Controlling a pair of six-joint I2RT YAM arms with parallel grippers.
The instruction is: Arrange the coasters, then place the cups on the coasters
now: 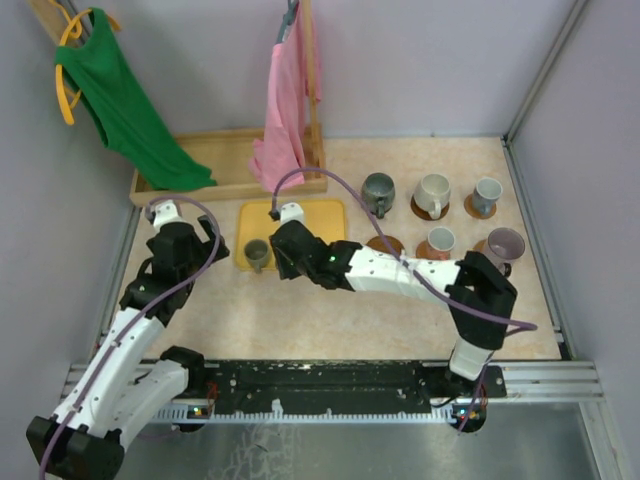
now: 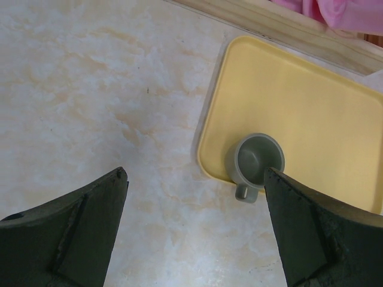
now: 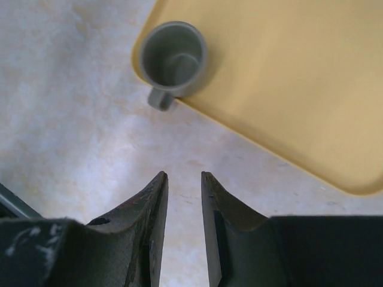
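A dark grey-green cup (image 1: 257,253) (image 2: 258,158) (image 3: 173,57) stands upright on the near left corner of the yellow tray (image 1: 320,215), its handle over the tray's edge. My right gripper (image 1: 280,262) (image 3: 184,174) hovers just short of it above the table, its jaws slightly apart with nothing between them. On the cup's other side my left gripper (image 1: 212,250) (image 2: 194,173) is wide open and empty. At the right, several cups stand in two rows: dark (image 1: 378,192), cream (image 1: 433,193), blue-grey (image 1: 487,194), pale (image 1: 440,240) and mauve (image 1: 505,243). A brown coaster (image 1: 385,245) lies bare, partly hidden by my cable.
A wooden tray (image 1: 230,150) sits at the back, with a green cloth (image 1: 120,100) and a pink cloth (image 1: 285,110) hanging over it. Walls close in the left and right sides. A metal rail (image 1: 340,378) runs along the near edge.
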